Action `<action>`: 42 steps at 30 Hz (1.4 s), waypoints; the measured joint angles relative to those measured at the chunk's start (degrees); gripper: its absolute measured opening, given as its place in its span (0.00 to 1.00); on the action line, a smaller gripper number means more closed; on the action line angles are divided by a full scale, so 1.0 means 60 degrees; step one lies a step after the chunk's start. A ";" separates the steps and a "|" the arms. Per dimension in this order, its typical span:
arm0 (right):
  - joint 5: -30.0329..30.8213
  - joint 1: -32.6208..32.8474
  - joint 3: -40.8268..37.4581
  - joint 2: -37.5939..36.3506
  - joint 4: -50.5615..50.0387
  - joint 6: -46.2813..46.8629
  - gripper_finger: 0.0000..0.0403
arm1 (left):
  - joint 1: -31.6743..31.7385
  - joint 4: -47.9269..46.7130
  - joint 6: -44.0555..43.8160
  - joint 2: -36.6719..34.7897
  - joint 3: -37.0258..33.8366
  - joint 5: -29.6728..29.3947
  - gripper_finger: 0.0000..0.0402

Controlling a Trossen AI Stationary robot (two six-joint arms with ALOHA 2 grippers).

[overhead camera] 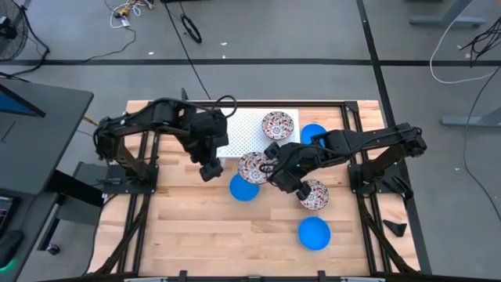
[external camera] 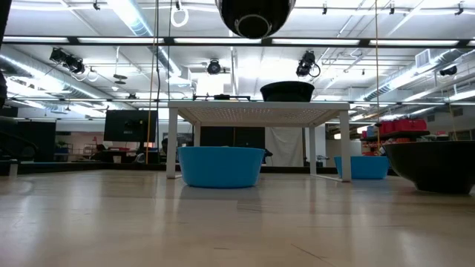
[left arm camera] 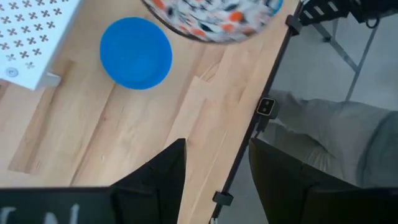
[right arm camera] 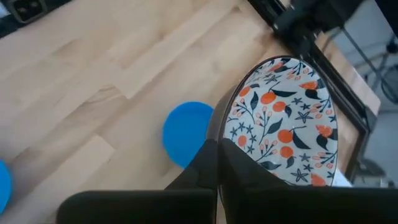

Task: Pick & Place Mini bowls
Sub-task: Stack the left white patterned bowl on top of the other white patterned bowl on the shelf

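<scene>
My right gripper (overhead camera: 272, 171) is shut on a white floral mini bowl (overhead camera: 254, 166), held in the air by the white rack's near edge (overhead camera: 235, 153). In the low view this bowl (external camera: 254, 15) shows high above the rack (external camera: 256, 111). My left gripper (overhead camera: 210, 171) is open and empty, left of that bowl and above the table. A second floral bowl (overhead camera: 277, 124) stands on the rack. A third (overhead camera: 315, 194) stands on the table. Blue bowls stand under the held bowl (overhead camera: 243, 189), right of the rack (overhead camera: 313, 133) and near the front (overhead camera: 315, 233). My right gripper pinches the floral bowl's rim (right arm camera: 229, 134) on the side toward the table's right edge. One finger (right arm camera: 205, 163) is outside the wall and the other is inside. The fingers come from the right, slanting down. The bowl is lifted clear, its opening up.
The white perforated rack (overhead camera: 246, 125) stands at the table's far middle on legs (external camera: 172, 144). Bare wood lies at the near left (overhead camera: 188, 227). The table's dark frame edge (left arm camera: 264, 106) shows in the left wrist view.
</scene>
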 joint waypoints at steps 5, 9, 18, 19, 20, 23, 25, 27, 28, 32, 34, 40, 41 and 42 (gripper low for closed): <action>0.0309 -0.0139 0.0000 -0.0061 -0.0300 0.0479 0.00 | -0.0159 0.0020 0.0077 -0.0024 0.0000 -0.0057 0.45; 0.0559 -0.0338 0.0000 -0.0229 -0.0493 0.0588 0.00 | -0.0129 0.0023 0.0303 -0.0024 0.0000 -0.0087 0.45; 0.0744 -0.1140 0.0007 -0.0514 -0.0479 -0.0309 0.00 | -0.0108 0.0082 -0.0113 -0.0024 0.0000 -0.0150 0.45; 0.0741 -0.1217 0.0007 -0.0533 -0.0472 -0.0455 0.00 | -0.0136 0.0118 -0.0199 -0.0020 0.0000 -0.0219 0.45; 0.0738 -0.1310 0.0007 -0.0539 -0.0479 -0.0588 0.00 | -0.0155 0.0153 -0.0279 -0.0017 0.0000 -0.0296 0.45; 0.0726 -0.1578 0.0007 -0.0546 -0.0554 -0.0707 0.00 | -0.0166 0.0223 -0.0443 -0.0015 0.0000 -0.0506 0.45; 0.0692 -0.1781 0.0007 -0.0546 -0.0686 -0.0713 0.00 | -0.0162 0.0228 -0.0440 -0.0013 0.0000 -0.0544 0.45; 0.0698 -0.2008 0.0007 -0.0546 -0.0860 -0.0709 0.00 | -0.0159 0.0227 -0.0430 -0.0013 0.0000 -0.0556 0.45; 0.0698 -0.2127 0.0007 -0.0546 -0.0956 -0.0709 0.00 | -0.0162 0.0227 -0.0434 -0.0013 0.0000 -0.0556 0.45; 0.0700 -0.2622 0.0007 -0.0546 -0.1309 -0.0669 0.00 | -0.0162 0.0231 -0.0290 -0.0013 0.0000 -0.0552 0.45; 0.0704 -0.2889 0.0007 -0.0546 -0.1408 -0.0666 0.00 | -0.0161 0.0231 -0.0136 -0.0013 0.0000 -0.0548 0.45; 0.1015 -0.3623 0.0007 -0.0546 -0.1411 -0.0929 0.00 | -0.0162 0.0234 0.0069 -0.0013 0.0000 -0.0529 0.45; 0.1017 -0.3741 0.0007 -0.0546 -0.1404 -0.0944 0.00 | -0.0162 0.0233 0.0070 -0.0013 0.0000 -0.0526 0.45; 0.1018 -0.3842 0.0007 -0.0546 -0.1410 -0.0943 0.00 | -0.0159 0.0234 0.0074 -0.0013 0.0000 -0.0526 0.45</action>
